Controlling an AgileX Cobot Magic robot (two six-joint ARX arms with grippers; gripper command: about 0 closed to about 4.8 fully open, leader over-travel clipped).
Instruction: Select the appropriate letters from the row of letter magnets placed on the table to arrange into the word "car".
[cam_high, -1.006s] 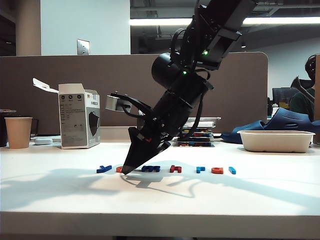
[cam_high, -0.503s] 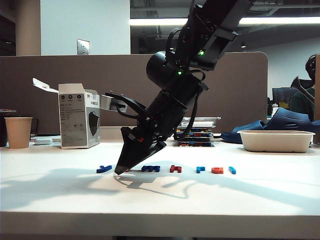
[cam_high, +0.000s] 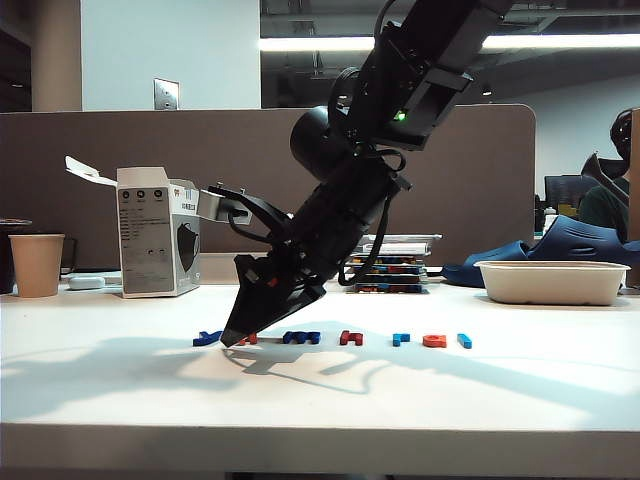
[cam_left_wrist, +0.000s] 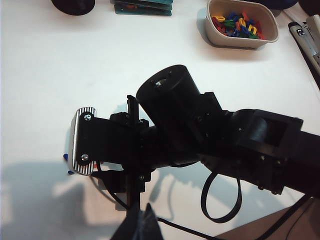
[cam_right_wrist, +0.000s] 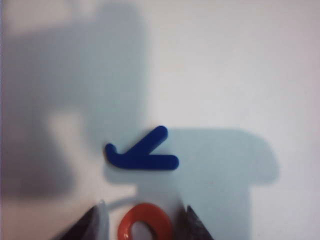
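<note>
The right gripper (cam_right_wrist: 142, 220) is down on the table (cam_high: 320, 395), fingers apart around the orange "c" (cam_right_wrist: 145, 222) beside the dark blue "y" (cam_right_wrist: 142, 152). The left gripper is shut. Farther back, a white tub (cam_left_wrist: 241, 25) holds colourful letters (cam_left_wrist: 237, 26).

dark blue "y" (cam_right_wrist: 142, 151) crowding fingers (cam_right_wrist: 192, 225)

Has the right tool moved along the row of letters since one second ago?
Yes. The right tool has shifted left, away from the dark blue "m" and towards the dark blue "y", now straddling the orange "c".
</note>
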